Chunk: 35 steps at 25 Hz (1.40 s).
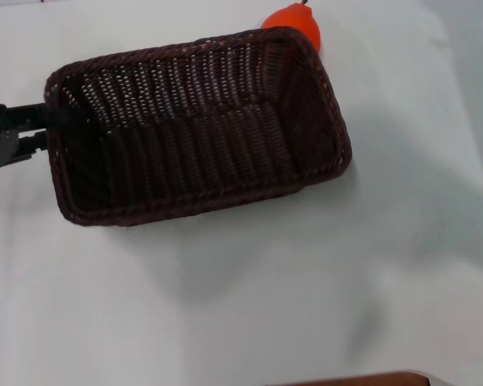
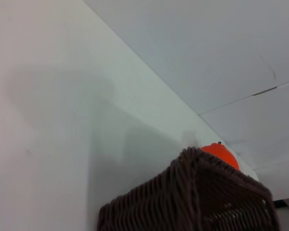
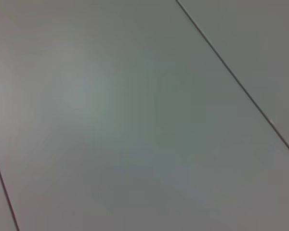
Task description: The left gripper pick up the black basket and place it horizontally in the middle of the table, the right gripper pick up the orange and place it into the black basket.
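Left gripper [image 1: 44, 129], mid-left of head view, opens at basket's short rim, releasing it on tabletop [image 1: 249, 305]. Orange [image 1: 293, 26] waits behind. Right gripper unseen.

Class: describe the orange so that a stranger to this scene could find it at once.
Start at the white table, then the big dark woven basket on it. Behind the basket's far right corner peeks the orange: small, round, bright orange-red, with a dark stem, and the only colourful thing.

Only the left gripper [image 1: 40, 129] can be made out: slim, matte black all over, built from blocky dark segments with two thin dark fingers [image 1: 32, 117]. No markings can be seen.
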### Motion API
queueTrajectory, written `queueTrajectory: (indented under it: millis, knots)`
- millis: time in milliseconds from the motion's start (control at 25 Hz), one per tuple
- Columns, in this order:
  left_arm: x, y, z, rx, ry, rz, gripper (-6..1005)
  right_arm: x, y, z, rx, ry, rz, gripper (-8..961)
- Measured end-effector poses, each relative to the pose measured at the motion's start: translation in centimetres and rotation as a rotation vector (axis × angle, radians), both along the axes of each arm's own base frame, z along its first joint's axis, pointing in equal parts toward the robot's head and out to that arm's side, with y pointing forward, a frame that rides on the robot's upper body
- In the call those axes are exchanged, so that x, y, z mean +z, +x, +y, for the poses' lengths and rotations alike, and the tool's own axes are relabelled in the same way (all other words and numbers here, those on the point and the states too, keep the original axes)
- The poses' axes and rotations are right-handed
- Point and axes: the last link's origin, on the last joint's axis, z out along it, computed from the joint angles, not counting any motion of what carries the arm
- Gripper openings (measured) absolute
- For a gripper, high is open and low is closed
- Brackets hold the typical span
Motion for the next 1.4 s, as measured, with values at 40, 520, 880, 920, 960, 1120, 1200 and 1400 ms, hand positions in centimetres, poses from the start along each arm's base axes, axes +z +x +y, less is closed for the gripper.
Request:
queueTrajectory:
  millis: [40,520,880,920,960,1120,1200,1400]
  knots:
    - [0.0,0.0,0.0,-0.001,0.000,0.001,392,0.0,0.0,0.0,0.003,-0.003,-0.003,926]
    - [3.6,-1.8,1.2,-0.102,0.170,0.110,551,-1.1,-2.7,1.8,0.162,-0.200,-0.132,924]
    - [5.9,-0.4,0.4,-0.433,0.528,0.172,565,1.1,-5.6,6.3,0.270,-0.832,-0.229,922]
    - [5.9,-0.3,0.2,-0.450,0.557,0.174,567,1.5,-6.2,6.7,0.260,-0.906,-0.237,922]
    - [5.9,-0.1,0.1,-0.469,0.593,0.175,570,1.8,-6.6,7.2,0.235,-0.984,-0.255,922]
    - [5.5,0.2,-0.2,-0.503,0.651,0.157,618,3.0,-8.5,8.9,0.055,-1.234,-0.309,921]
    - [5.2,0.2,-0.2,-0.501,0.660,0.137,699,3.2,-9.3,9.7,-0.037,-1.306,-0.320,921]
    - [4.2,0.2,-0.5,-0.520,0.679,0.095,840,2.2,-11.1,11.2,-0.165,-1.381,-0.363,920]
